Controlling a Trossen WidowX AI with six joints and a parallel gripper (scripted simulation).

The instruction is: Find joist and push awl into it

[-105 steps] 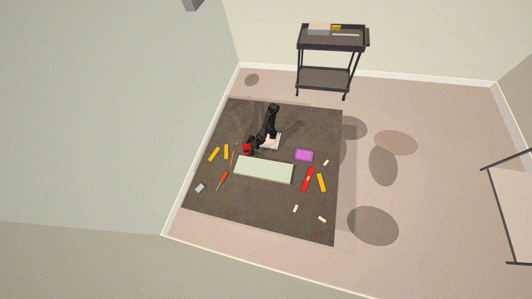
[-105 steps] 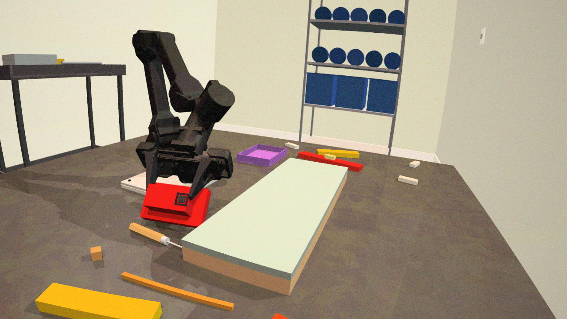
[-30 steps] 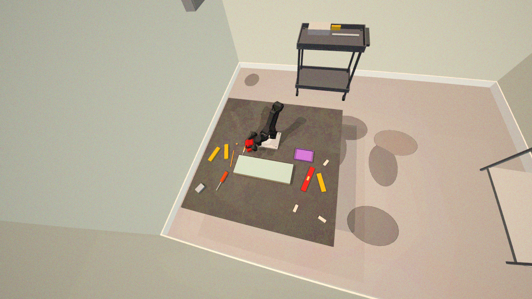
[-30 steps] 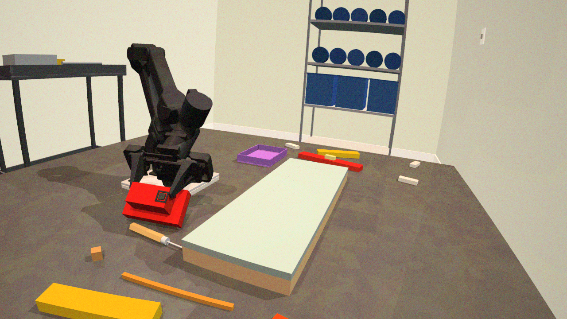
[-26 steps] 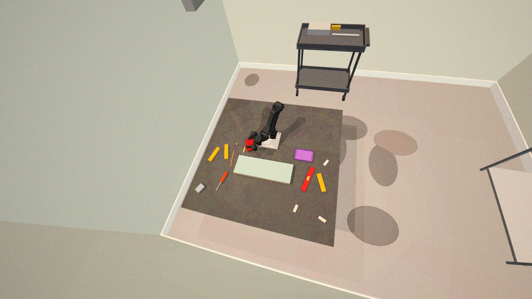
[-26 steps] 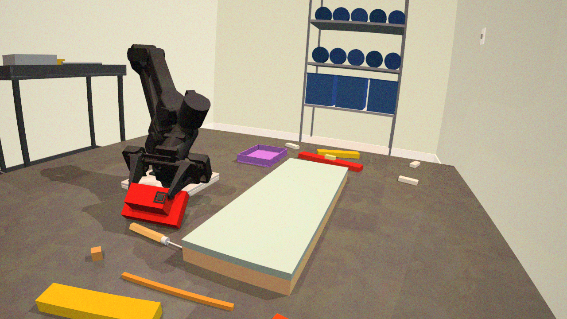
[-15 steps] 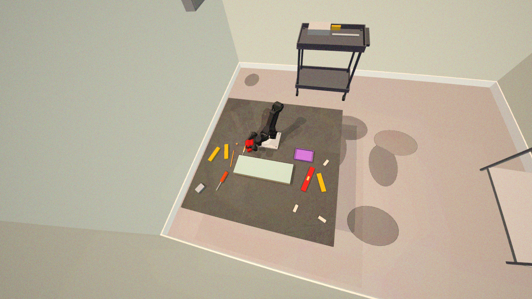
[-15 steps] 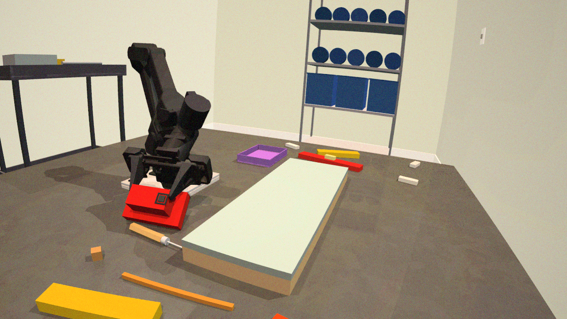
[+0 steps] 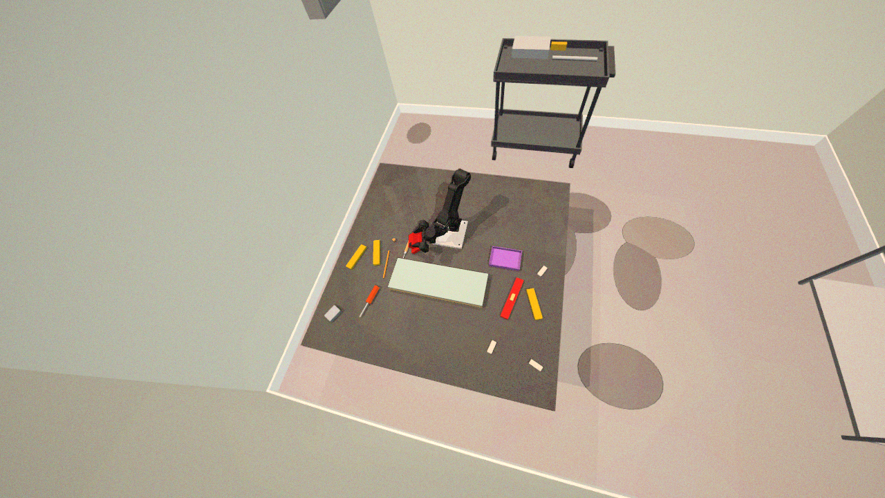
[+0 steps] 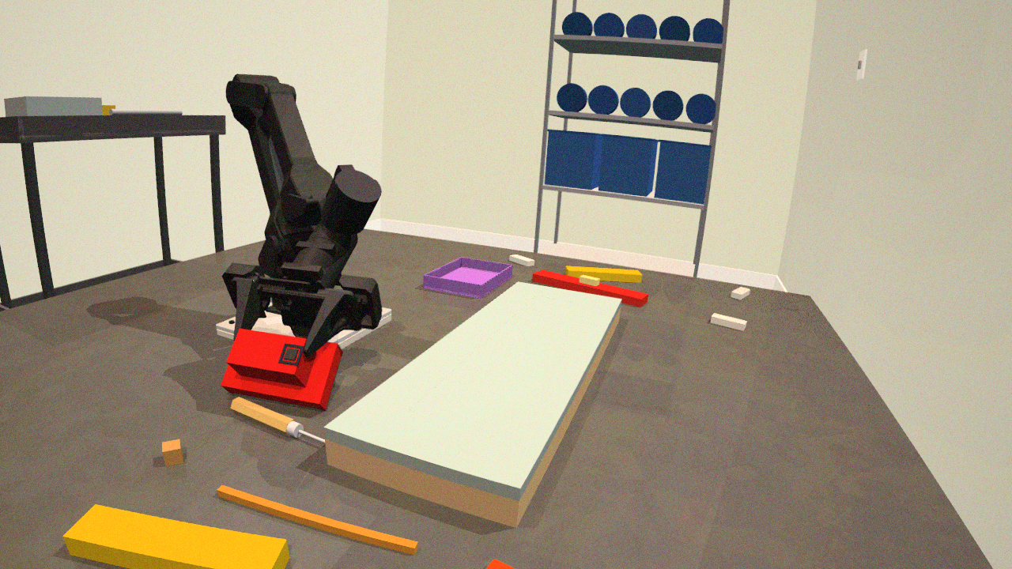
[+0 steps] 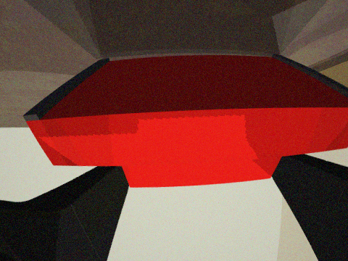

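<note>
The red stud finder (image 9: 415,238) (image 10: 281,369) (image 11: 193,150) rests low at the dark floor mat, left of the pale green floor panel (image 9: 435,284) (image 10: 481,382) and just in front of the arm's base. My gripper (image 9: 422,243) (image 10: 279,341) (image 11: 200,156) reaches down over it, with its fingers standing wide against the stud finder's two sides. The awl (image 10: 265,416) (image 9: 406,249), with a wooden handle, lies on the mat between the stud finder and the panel's near corner. The purple tray (image 9: 492,256) (image 10: 442,284) is empty, beyond the panel's far end.
A yellow block (image 10: 176,541), an orange stick (image 10: 315,520) and a small orange cube (image 10: 171,451) lie near the panel's near end. A red level (image 10: 587,286) lies by the far end. A red screwdriver (image 9: 370,299) lies on the mat. A black cart (image 9: 547,68) and a shelf (image 10: 629,141) stand by the walls.
</note>
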